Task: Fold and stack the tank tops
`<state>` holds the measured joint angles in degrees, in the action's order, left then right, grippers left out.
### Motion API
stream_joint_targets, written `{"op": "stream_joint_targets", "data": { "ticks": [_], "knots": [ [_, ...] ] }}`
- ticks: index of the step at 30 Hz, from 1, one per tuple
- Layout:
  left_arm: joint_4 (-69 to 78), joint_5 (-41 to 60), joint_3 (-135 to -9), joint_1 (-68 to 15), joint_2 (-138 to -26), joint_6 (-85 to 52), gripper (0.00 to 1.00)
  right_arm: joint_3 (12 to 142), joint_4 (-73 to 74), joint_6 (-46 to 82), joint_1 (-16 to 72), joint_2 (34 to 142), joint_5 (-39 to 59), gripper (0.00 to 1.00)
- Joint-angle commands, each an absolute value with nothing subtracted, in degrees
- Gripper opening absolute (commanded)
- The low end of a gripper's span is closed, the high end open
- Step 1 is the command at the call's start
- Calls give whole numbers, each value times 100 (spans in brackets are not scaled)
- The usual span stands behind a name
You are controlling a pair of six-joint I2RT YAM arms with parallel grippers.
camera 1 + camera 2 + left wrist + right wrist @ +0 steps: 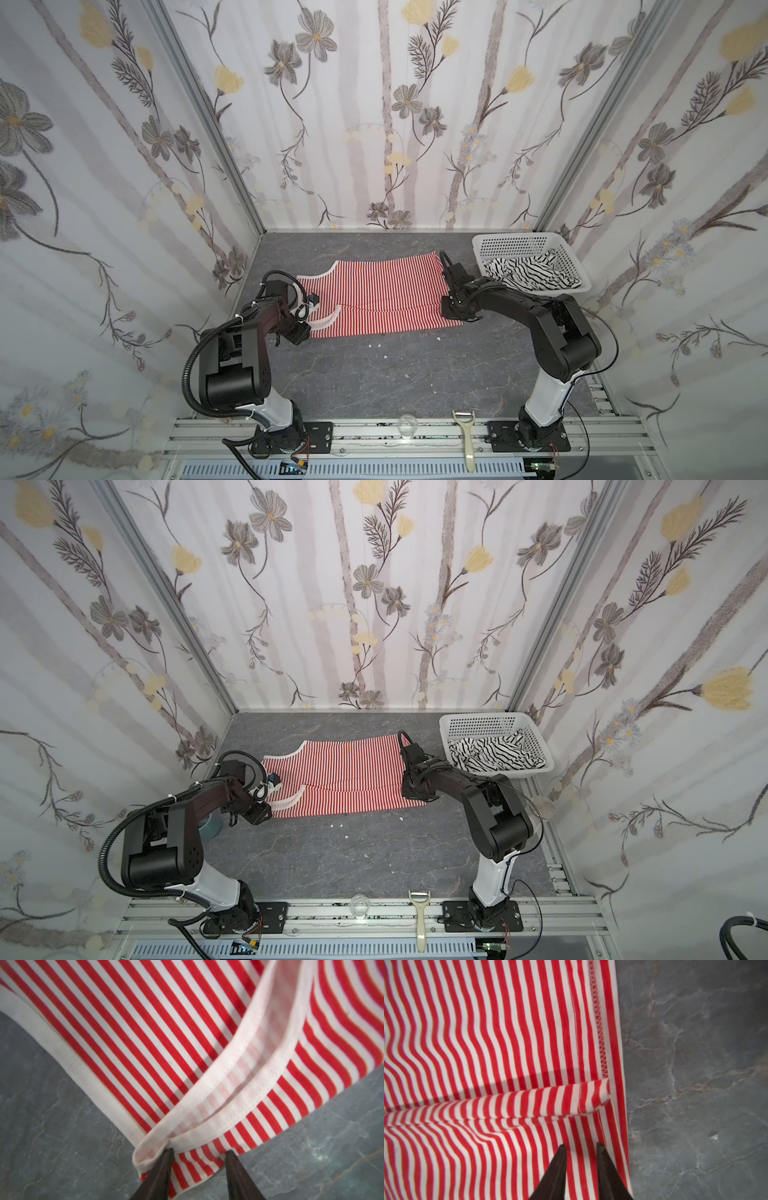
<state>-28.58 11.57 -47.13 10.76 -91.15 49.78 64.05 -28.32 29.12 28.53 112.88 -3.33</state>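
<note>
- We are counting two tank tops: the red-striped top [374, 295] is lying flat near the bench's [374, 374] far edge, and the black-striped top [528, 274] is sitting bunched in the one basket [515, 241] at the far right corner.
- We are seeing two grippers: the left gripper [199, 1154] is standing half open over a strap end, and the right gripper [581, 1147] is standing narrowly open by the hem.

The red-and-white tank top [374, 297] has narrow stripes and pale off-white trim. The black-striped tank top [525, 274] is white with thin black lines. The basket [515, 245] is white, perforated. The tabletop [395, 374] is dark grey, marble-veined. The walls [365, 104] show grey and yellow flowers.
</note>
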Motion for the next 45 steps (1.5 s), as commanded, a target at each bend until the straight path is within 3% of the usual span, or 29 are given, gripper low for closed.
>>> {"op": "stream_joint_targets", "data": {
  "ticks": [1, 13, 21, 30, 39, 45],
  "knots": [
    [-3085, 636, -4742, 1240, -9237, 5227, 45, 6153, -2714, 3090, 3075, 11166, -399, 28],
    [-3079, 285, -4637, 1620, -9317, 5652, 45, 4961, -2815, 3789, 3958, 10317, -197, 28],
    [-3196, 474, -4912, 1605, -9154, 5487, 47, 5612, -3132, 3640, 3692, 9812, -246, 36],
    [-3372, 1395, -5872, 771, -9021, 4621, 56, 7612, -3246, 2925, 2655, 11084, -215, 41],
    [-3298, 1986, -8192, 191, -10886, 3441, 57, 9963, -3626, 2782, 2046, 12918, 117, 39],
    [-3281, 2022, -9362, 116, -11851, 3022, 56, 10649, -3705, 2791, 1943, 13570, 571, 35]
  ]
}}
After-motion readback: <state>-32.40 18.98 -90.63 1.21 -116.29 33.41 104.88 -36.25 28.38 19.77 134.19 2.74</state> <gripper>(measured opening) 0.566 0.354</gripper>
